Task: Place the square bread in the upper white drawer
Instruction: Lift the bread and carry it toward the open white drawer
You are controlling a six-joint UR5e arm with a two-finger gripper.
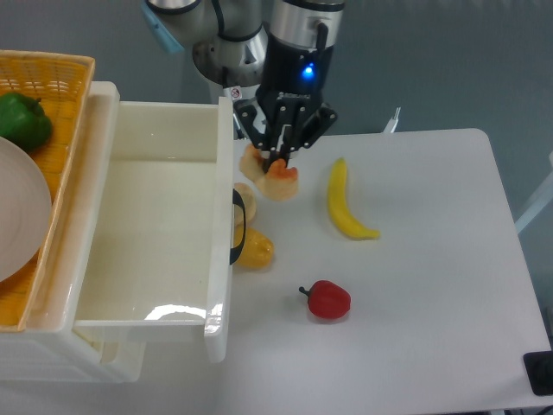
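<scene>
My gripper [279, 162] is shut on the square bread [282, 184], a pale tan blocky piece, and holds it above the table just right of the upper white drawer [147, 324]. The drawer is pulled open, and nothing shows inside it. Its black loop handle [238, 227] faces the table, and the bread hangs near the drawer's back right corner.
A pale round bun [246, 200] and an orange-yellow fruit or vegetable lie against the drawer front by the handle. A banana [344, 205] and a red pepper [329, 300] lie on the white table. A woven yellow basket [52, 73] at left holds a green pepper [22, 120] and a white plate [17, 212].
</scene>
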